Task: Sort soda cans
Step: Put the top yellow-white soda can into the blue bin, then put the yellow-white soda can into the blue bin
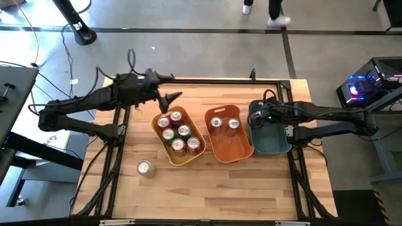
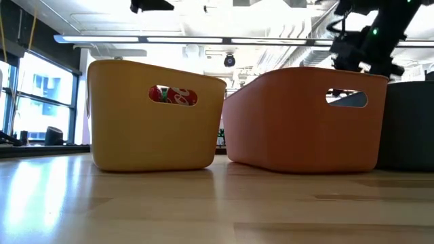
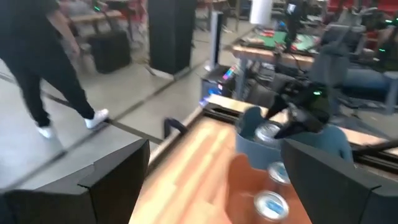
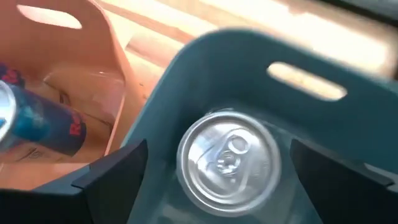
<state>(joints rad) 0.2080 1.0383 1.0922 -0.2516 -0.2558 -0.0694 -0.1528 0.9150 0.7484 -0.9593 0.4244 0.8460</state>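
Right wrist view shows you a can (image 4: 229, 160) standing upright, silver top up, in the teal bin (image 4: 205, 68), the right gripper (image 4: 217, 171) spread wide around it, gripping nothing.

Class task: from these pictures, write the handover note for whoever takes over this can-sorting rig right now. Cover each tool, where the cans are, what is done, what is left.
Left tool: open, empty, held above the table by the yellow bin's far end.
Right tool: open over the teal bin, with a silver-topped can standing in the bin between its fingers.
Done: six cans in the yellow bin, two cans in the orange bin, one in the teal bin.
Left: one loose can standing on the table near the yellow bin.
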